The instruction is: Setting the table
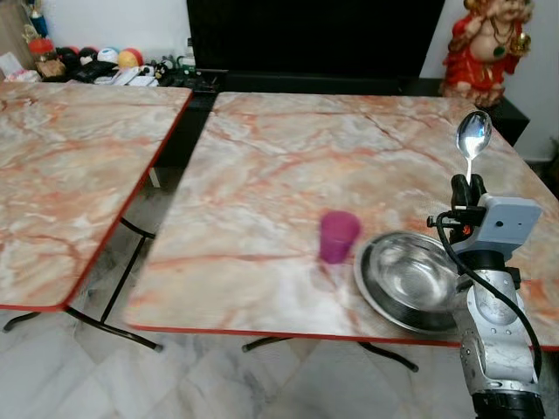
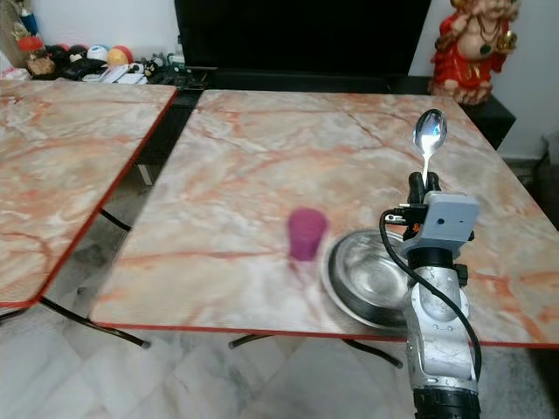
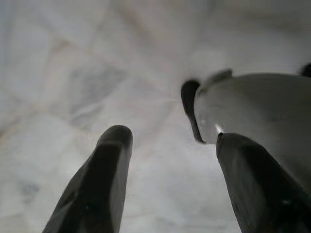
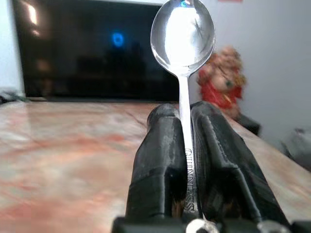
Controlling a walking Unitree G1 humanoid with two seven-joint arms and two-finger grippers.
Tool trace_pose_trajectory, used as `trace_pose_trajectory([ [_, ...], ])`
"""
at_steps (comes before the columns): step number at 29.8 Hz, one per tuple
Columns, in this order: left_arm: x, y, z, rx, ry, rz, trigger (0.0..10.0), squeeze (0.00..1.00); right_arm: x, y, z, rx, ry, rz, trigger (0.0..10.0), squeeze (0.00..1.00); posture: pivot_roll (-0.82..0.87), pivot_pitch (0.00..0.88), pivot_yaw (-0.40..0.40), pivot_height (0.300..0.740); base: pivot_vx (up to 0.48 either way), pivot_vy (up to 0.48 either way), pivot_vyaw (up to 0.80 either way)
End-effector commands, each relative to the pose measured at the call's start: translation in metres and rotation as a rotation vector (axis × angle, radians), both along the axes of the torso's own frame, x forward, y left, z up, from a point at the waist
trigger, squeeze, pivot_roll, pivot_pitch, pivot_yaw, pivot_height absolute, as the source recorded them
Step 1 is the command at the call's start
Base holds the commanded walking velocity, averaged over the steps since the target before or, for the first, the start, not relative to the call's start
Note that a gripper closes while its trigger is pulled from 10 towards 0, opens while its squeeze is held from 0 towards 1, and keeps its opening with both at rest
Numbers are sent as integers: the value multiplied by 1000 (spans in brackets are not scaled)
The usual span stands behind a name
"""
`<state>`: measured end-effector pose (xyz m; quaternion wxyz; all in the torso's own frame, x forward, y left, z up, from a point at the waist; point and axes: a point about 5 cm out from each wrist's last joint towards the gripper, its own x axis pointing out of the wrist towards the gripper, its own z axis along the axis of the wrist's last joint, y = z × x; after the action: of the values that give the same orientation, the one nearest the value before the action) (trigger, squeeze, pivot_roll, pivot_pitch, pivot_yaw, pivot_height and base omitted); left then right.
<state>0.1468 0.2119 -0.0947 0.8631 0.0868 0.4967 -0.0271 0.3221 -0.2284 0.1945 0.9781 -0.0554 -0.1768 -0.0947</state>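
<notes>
**Fingers clamped on a spoon, bowl and cup waiting below**

Fingers first: the two black ones on the right gripper are pressed tight together, and pinched between them is the handle of a shiny metal spoon. The spoon stands upright, its bowl end up, rising well clear of the fingertips, at the right of the head views. The silver right arm comes up from the lower right corner, wrist block and black cable showing, gripper raised above the table's near right part.

Just beside that arm, lower right of centre, sits a round steel bowl on the marble-patterned table, close to the red front edge. Immediately to its left stands a small magenta cup, upright, slightly blurred, very near the bowl's rim; whether they touch is hard to say.

Over on the left of the frame, a second table of the same pattern, with a gap between the two. At the back, a dark screen, a red and gold figurine in the upper right corner, and some coloured balls in the upper left.

The left gripper hangs over pale marble floor, its two dark fingers spread well apart, gripping nothing.
</notes>
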Motion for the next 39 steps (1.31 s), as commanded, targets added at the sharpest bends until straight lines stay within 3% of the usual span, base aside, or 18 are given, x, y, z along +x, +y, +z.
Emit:
trace_pose_trajectory([
  [1, -7, 12, 0, 27, 28, 10, 10000, 0, 1, 3, 9, -13, -30, 12, 10000, 0, -20, 108, 8, 740, 0, 0, 0],
  [9, -5, 13, 0, 18, 15, 26, 10000, 0, 2, -23, 4, -29, 40, -83, 10000, 0, -19, 108, 4, 740, 0, 0, 0],
  [16, -5, 12, 0, 12, 23, 17, 10000, 0, 6, -41, -22, -93, 255, -121, 10000, 0, -24, 110, 7, 740, 0, 0, 0],
  [18, -3, 11, 1, 8, 24, 13, 10000, 0, 9, -48, -39, -75, 370, -107, 10000, 0, -22, 112, 9, 740, 0, 0, 0],
  [26, 4, 8, 2, -4, 16, 9, 10000, 0, 17, -59, -46, -61, 437, -121, 10000, 0, -5, 122, 17, 740, 0, 0, 0],
  [30, 5, 4, 2, -9, 19, 5, 10000, 0, 24, -61, -40, -33, 421, -97, 10000, 0, -9, 127, 25, 740, 0, 0, 0],
  [35, 6, -2, 1, -21, 17, -6, 10000, 0, 21, -66, -63, 30, 506, -94, 10000, 0, 7, 132, 30, 740, 0, 0, 0],
  [39, 8, -3, 2, -28, 12, -6, 10000, 0, 21, -66, -67, 65, 524, -63, 10000, 0, 3, 131, 31, 740, 0, 0, 0],
])
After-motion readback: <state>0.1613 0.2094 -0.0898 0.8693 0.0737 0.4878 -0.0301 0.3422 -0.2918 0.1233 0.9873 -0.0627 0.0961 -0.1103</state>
